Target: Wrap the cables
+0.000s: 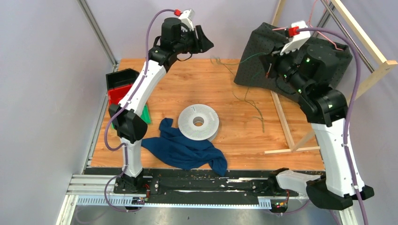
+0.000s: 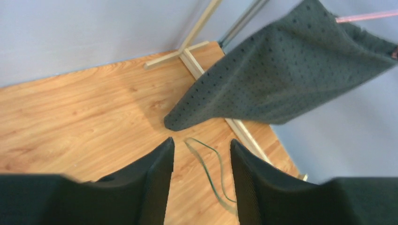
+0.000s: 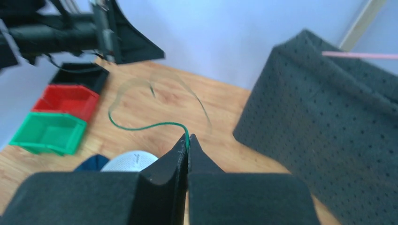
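Note:
The thin dark green wire (image 1: pixel 248 103) trails loosely over the wooden table from the far middle towards the right. My right gripper (image 1: pixel 269 71) is raised at the far right in front of the dark dotted cloth (image 1: pixel 263 51). It is shut on the wire (image 3: pixel 141 127), which leaves the closed fingertips (image 3: pixel 187 139) in a curve to the left. My left gripper (image 1: pixel 202 44) is open and empty, raised at the far middle. In the left wrist view a loop of wire (image 2: pixel 211 164) hangs in the air, seen between its spread jaws. The white perforated spool (image 1: pixel 198 122) lies flat mid-table.
A blue cloth (image 1: pixel 185 150) lies crumpled against the spool's near side. Black (image 1: pixel 123 77), red (image 1: pixel 117 96) and green (image 1: pixel 146 115) bins stand at the left edge. A wooden frame (image 1: pixel 284 117) and the draped dotted cloth (image 2: pixel 291 70) take up the right side.

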